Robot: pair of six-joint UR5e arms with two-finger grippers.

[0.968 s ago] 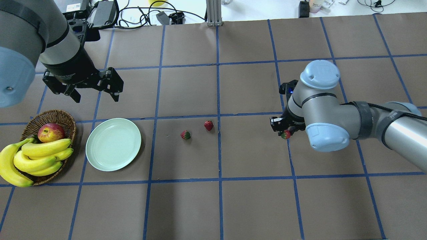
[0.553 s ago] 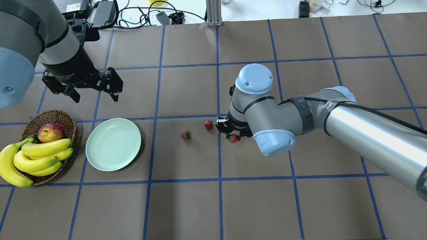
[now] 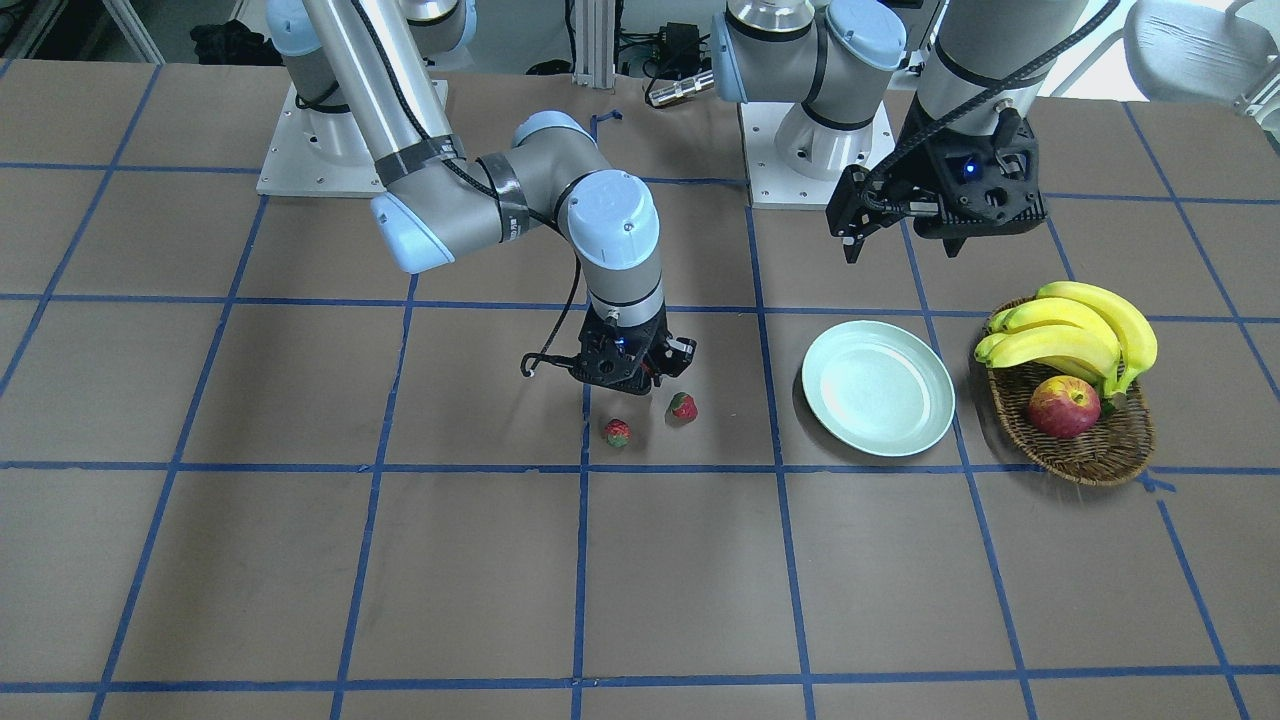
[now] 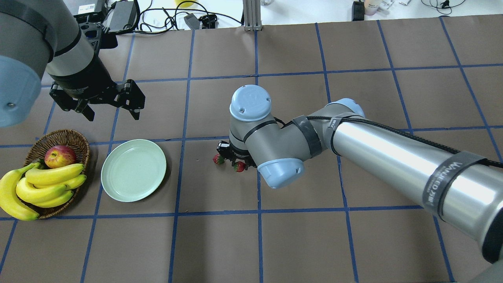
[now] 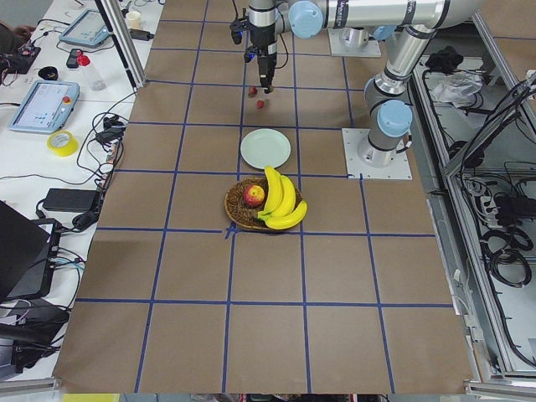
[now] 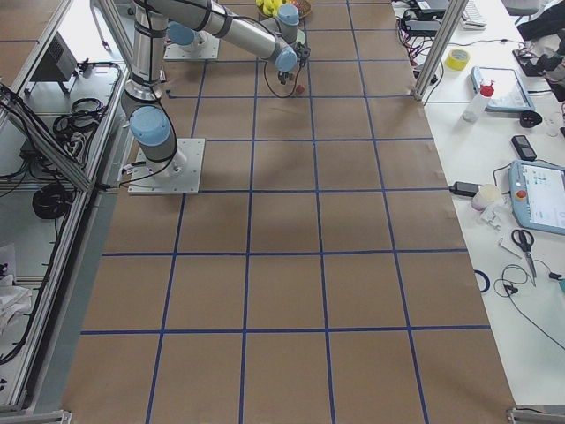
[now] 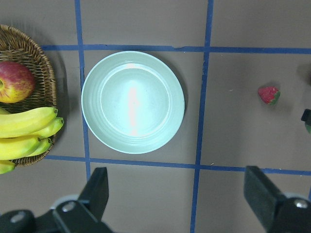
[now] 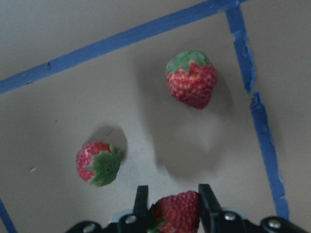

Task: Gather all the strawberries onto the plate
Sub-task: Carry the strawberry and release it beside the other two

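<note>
A strawberry [image 8: 176, 213] is held pinched in the right pincer [image 8: 172, 196] above a second strawberry [image 8: 192, 85] and a third strawberry [image 8: 97, 162] on the bench [image 4: 298, 236]; the plate [image 4: 133, 175] is seen well apart toward the robot's left, nearer the spread left pincer [image 4: 113, 114].

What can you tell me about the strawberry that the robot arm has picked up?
The held strawberry is small and red, with bumpy, seeded skin and a bit of green leaf at its lower left. It is pinched between the two black fingers of the right gripper, and nothing else touches it. It seems to be lifted off the brown table, close to two other strawberries that lie there.
</note>
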